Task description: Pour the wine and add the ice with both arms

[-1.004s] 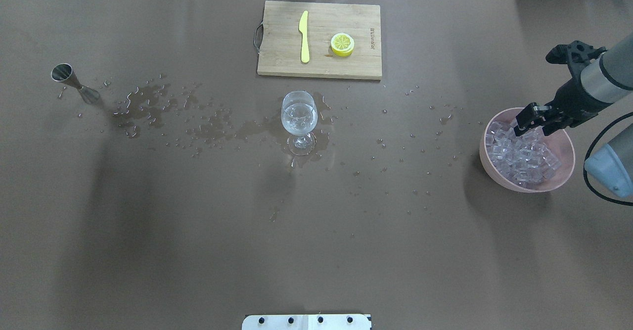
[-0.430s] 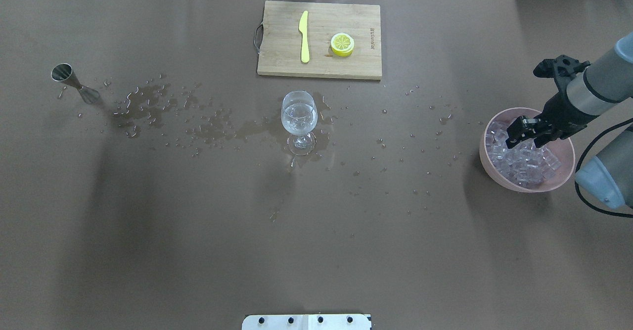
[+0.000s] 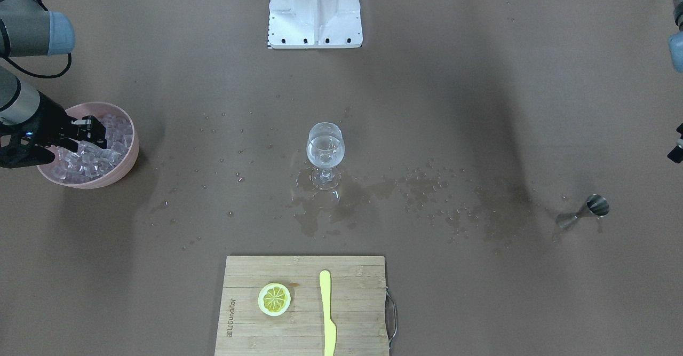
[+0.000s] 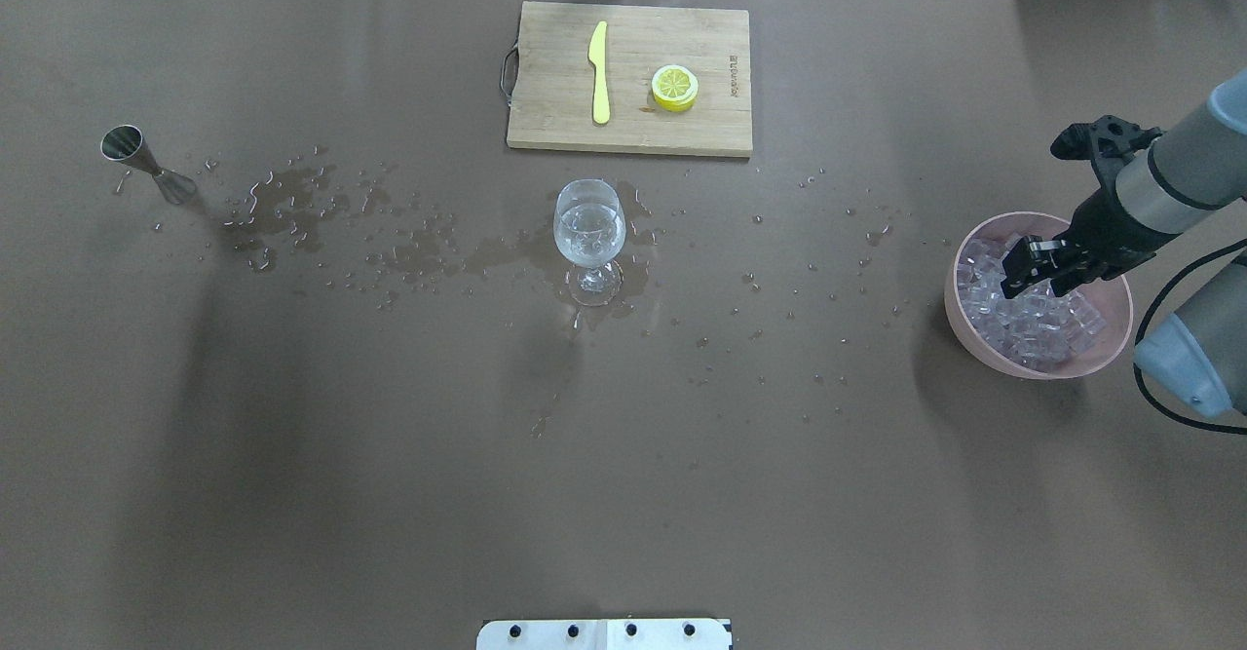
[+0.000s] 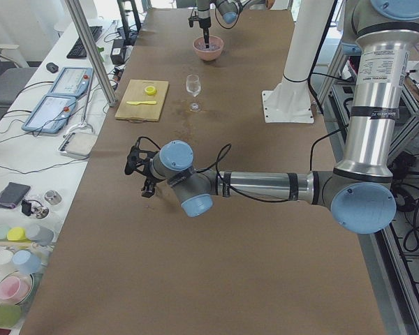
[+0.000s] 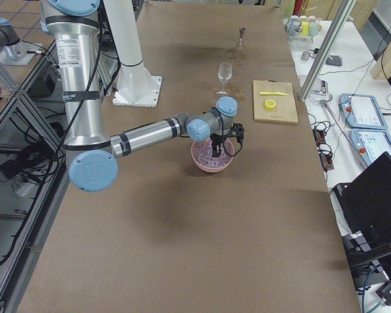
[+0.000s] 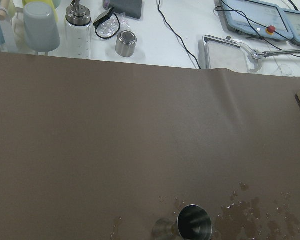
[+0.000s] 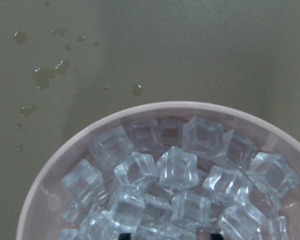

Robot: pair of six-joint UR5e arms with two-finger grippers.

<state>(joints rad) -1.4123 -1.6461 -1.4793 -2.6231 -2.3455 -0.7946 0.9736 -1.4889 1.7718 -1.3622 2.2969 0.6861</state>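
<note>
The wine (image 4: 587, 241), a small clear amount, is in a stemmed glass (image 4: 593, 282) near the middle of the brown worktop (image 4: 390, 494), which is the largest thing here and reaches across every view. The right arm (image 4: 1169, 172) comes in from the right side and bends down over a pink bowl (image 4: 960, 314). The left arm (image 5: 265, 185) lies stretched high above the worktop in the view from the left end, far from the glass. A wooden cutting board (image 4: 633, 80) rests at the far edge, behind the glass and apart from it. The bowl stands near the right end, well apart from the glass, and the ice (image 4: 1033, 324) is heaped inside it as many glassy cubes. The right claw (image 4: 1035, 275) hangs just above the heap with its fingers spread; the right wrist camera shows two dark tips apart at its lower edge, with cubes between and below them. The left claw (image 5: 138, 174) is near a steel jigger (image 4: 146, 163), and it is spread. A yellow knife (image 4: 599, 70) and a lemon slice (image 4: 674, 87) lie on the board, side by side but not touching. Wet patches and drops (image 4: 292, 202) are scattered between the jigger and the bowl, and the glass foot stands in one.
</note>
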